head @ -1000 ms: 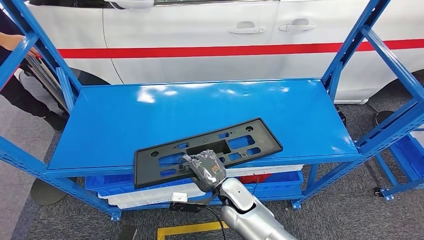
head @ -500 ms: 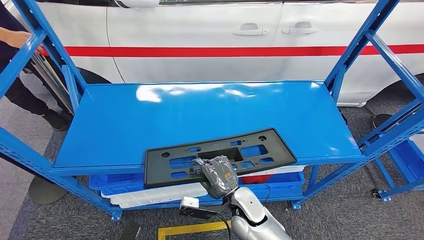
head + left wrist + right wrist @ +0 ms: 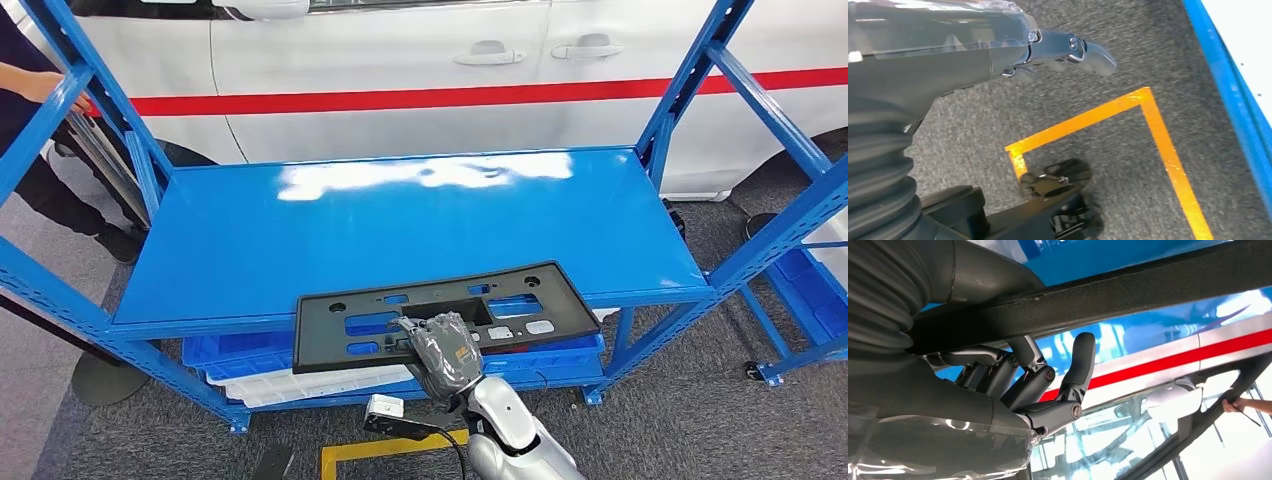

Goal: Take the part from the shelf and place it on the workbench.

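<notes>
One flat black plastic part (image 3: pixel 442 314), long and narrow with cut-out windows, is held in the air over the front edge of the blue shelf (image 3: pixel 300 230), and its near side already overhangs that edge. The right hand (image 3: pixel 445 350) grasps it at the middle of the near long edge; in the right wrist view the thumb lies on one face of the bar and the darker fingers (image 3: pixel 1080 365) curl up against the other, so the part is pinched between them. The left hand (image 3: pixel 1068 50) hangs over the grey floor with nothing in it, its fingers loosely extended.

The part looks light and fairly stiff, though a piece this long and thin will likely flex and droop at the ends when it is carried by one edge. Its smooth plastic could slip in a pinch. A hold near the middle, as here, keeps it balanced; the ribs around the cut-outs would give the fingers something to catch on.

A white car (image 3: pixel 420 60) stands behind the shelf, and a person's hand (image 3: pixel 50 88) rests on the frame at the far left.
</notes>
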`<action>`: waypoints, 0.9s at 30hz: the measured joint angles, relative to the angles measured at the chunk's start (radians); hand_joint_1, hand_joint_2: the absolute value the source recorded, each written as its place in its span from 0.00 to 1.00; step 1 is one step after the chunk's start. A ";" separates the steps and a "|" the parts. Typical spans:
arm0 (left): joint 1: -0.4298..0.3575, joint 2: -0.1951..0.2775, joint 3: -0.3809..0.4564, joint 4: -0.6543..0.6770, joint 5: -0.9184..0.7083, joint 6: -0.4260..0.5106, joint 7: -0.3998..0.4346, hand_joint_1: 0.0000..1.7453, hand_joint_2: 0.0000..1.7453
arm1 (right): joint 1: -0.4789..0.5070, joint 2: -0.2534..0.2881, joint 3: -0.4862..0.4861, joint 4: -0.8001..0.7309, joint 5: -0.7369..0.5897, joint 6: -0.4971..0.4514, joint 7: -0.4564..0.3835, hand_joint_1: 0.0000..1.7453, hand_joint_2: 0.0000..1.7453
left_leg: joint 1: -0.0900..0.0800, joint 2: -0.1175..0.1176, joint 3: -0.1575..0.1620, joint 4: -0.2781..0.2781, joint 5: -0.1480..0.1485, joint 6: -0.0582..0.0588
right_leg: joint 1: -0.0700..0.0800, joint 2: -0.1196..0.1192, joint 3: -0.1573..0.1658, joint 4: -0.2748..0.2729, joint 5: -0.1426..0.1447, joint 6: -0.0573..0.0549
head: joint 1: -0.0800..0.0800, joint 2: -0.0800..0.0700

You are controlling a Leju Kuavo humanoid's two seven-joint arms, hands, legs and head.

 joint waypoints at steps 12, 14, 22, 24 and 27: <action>-0.011 0.001 -0.020 -0.001 0.005 -0.014 0.001 0.00 1.00 | 0.027 -0.001 -0.003 -0.017 0.015 0.010 0.004 1.00 1.00 | 0.032 -0.007 0.150 -0.164 0.042 0.010 | -0.029 0.006 -0.105 0.073 0.027 0.077 | 0.003 0.000; -0.014 0.001 -0.021 -0.001 0.007 -0.016 -0.001 0.00 1.00 | 0.033 -0.001 -0.005 -0.017 0.010 0.008 0.003 1.00 1.00 | 0.027 -0.003 0.128 -0.164 0.063 0.027 | -0.030 0.005 -0.141 0.160 -0.059 0.078 | 0.003 0.000; -0.013 -0.002 -0.022 -0.002 0.007 -0.019 -0.001 0.00 1.00 | 0.062 0.002 -0.006 -0.017 0.002 0.009 0.003 1.00 1.00 | -0.015 -0.004 0.035 -0.163 0.139 0.040 | 0.012 0.005 0.000 0.115 -0.092 0.006 | 0.002 0.000; -0.014 -0.005 -0.022 -0.002 0.007 -0.019 -0.002 0.00 1.00 | 0.061 0.002 -0.007 -0.019 0.002 0.009 0.003 1.00 1.00 | -0.009 -0.004 0.032 -0.168 0.153 0.030 | 0.023 0.004 0.031 0.055 -0.092 -0.011 | 0.002 0.000; -0.014 -0.005 -0.022 -0.002 0.007 -0.021 -0.002 0.00 1.00 | 0.061 0.003 -0.007 -0.020 0.002 0.009 0.003 1.00 1.00 | -0.007 -0.003 0.026 -0.172 0.159 0.014 | 0.020 0.000 0.024 0.028 -0.053 -0.017 | 0.003 0.000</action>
